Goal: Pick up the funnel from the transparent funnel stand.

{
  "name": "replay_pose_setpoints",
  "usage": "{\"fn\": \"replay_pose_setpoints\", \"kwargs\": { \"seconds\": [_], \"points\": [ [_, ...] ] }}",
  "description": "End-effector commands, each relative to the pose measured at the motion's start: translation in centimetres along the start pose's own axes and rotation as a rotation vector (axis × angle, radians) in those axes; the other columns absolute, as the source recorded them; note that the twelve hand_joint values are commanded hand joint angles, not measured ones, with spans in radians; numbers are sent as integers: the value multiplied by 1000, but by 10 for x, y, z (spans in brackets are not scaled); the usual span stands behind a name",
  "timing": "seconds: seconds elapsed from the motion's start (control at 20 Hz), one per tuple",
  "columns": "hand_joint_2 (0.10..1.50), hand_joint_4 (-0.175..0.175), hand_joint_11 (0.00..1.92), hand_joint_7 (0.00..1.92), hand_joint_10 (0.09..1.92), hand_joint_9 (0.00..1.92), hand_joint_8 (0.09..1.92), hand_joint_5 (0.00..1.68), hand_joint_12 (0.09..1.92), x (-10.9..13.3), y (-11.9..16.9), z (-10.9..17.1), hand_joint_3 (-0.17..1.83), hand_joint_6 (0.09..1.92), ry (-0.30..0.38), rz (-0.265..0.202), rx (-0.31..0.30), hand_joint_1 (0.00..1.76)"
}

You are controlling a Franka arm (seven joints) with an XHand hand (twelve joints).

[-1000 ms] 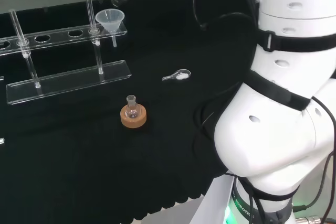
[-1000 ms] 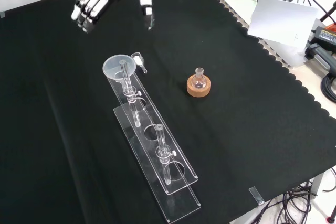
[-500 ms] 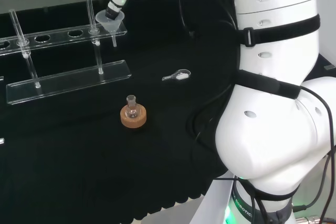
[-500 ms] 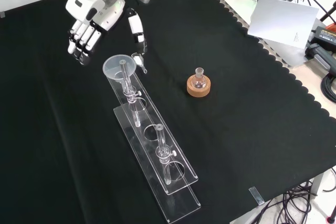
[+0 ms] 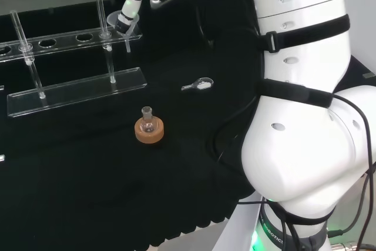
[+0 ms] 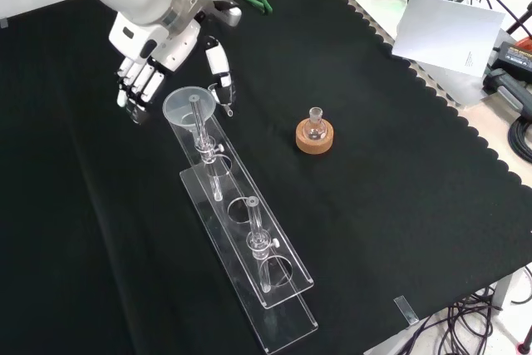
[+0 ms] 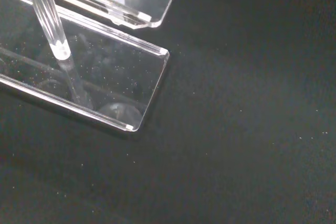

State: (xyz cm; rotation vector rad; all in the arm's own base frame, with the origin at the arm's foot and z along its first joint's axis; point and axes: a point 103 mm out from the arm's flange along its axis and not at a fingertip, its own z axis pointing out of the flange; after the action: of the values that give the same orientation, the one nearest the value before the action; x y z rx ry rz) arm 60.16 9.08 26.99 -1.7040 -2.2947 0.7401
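In the front view's upper left, the hand (image 6: 158, 39) has its fingers (image 6: 137, 89) straight and spread apart from the thumb (image 6: 220, 72), flanking the funnel (image 6: 184, 106) without gripping it. The funnel sits in the end hole of the transparent funnel stand (image 6: 249, 239), which runs toward the lower centre. A small flask on a cork ring (image 6: 314, 136) stands to the right.

A small flask (image 6: 314, 126) sits in a cork ring (image 6: 314, 138).

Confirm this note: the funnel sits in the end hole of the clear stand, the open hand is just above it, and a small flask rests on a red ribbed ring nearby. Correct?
Not quite. In the front view the small flask rests on a cork ring, not a red ribbed one. The funnel, the stand and the open hand are as noted.
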Motion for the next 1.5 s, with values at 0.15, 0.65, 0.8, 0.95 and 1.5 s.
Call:
{"fn": "replay_pose_setpoints", "kwargs": {
  "seconds": [0.15, 0.65, 0.8, 0.95, 1.5],
  "points": [
    [629, 10, 0, 6, 429, 0, 543, 0, 945, 0, 12, 11, 4, 87, 5, 18, 10, 569],
    [645, 13, 0, 140, 852, 100, 629, 68, 1197, -1, 1, 5, 9, 87, 52, 36, -2, 591],
    [649, 11, 0, 128, 857, 100, 624, 69, 1203, 4, -7, -1, 10, 87, 56, 12, -14, 583],
    [651, 9, 0, 121, 860, 97, 621, 65, 1207, 15, -5, -5, 11, 87, 57, -6, -11, 579],
    [658, 3, 0, 83, 864, 61, 611, 35, 1200, 24, 4, 12, 14, 87, 12, -7, 38, 569]
  ]
}}
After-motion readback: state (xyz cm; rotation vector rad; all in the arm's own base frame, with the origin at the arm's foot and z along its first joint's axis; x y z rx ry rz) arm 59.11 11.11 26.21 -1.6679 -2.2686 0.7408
